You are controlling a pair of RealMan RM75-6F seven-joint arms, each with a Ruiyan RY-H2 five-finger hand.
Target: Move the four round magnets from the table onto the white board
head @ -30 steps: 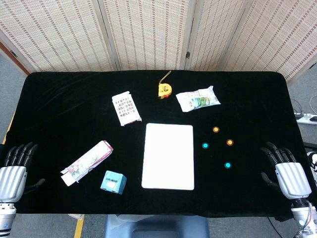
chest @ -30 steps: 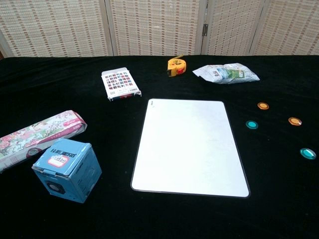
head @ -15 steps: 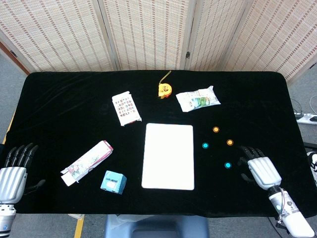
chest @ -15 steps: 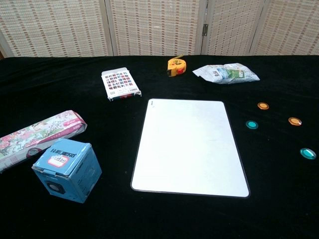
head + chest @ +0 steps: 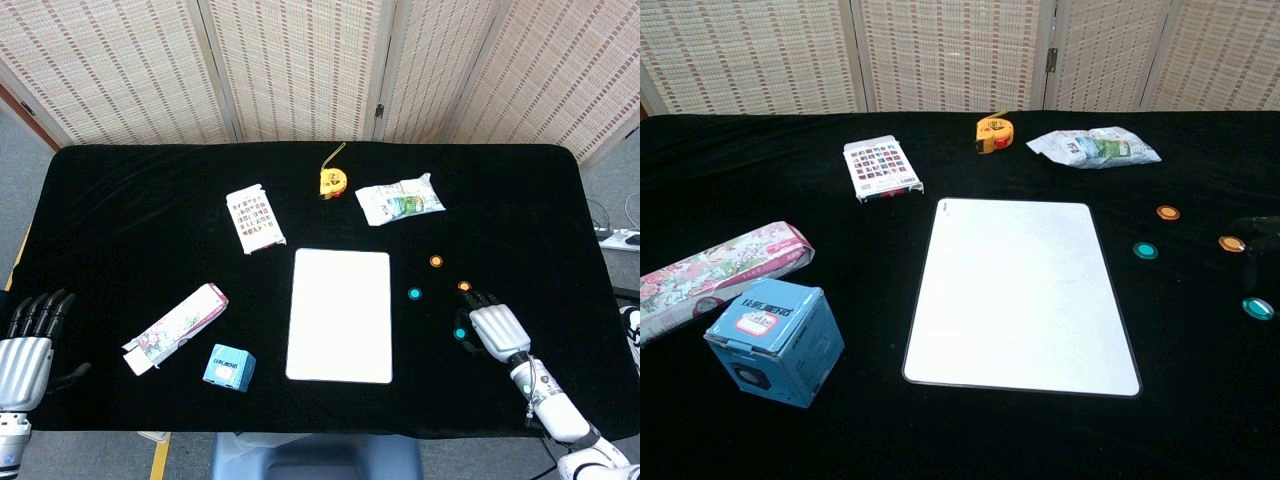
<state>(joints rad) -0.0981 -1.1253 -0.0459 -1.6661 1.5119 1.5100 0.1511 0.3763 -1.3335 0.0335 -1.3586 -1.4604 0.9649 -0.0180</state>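
A: How far along is it?

B: Nothing is done. All four magnets lie on the desk, toward its right edge, and the white board (image 5: 339,315) at the middle is bare.

A: And the hands?

B: The right hand (image 5: 494,330) holds nothing, fingers spread, just beside the near teal magnet (image 5: 460,333) and near the orange magnet (image 5: 464,287). The left hand (image 5: 24,350) rests open off the near left corner.

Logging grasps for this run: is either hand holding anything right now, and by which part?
Nothing is held. The right hand hovers by the teal magnet, fingers apart; the left hand is empty at the table's edge.
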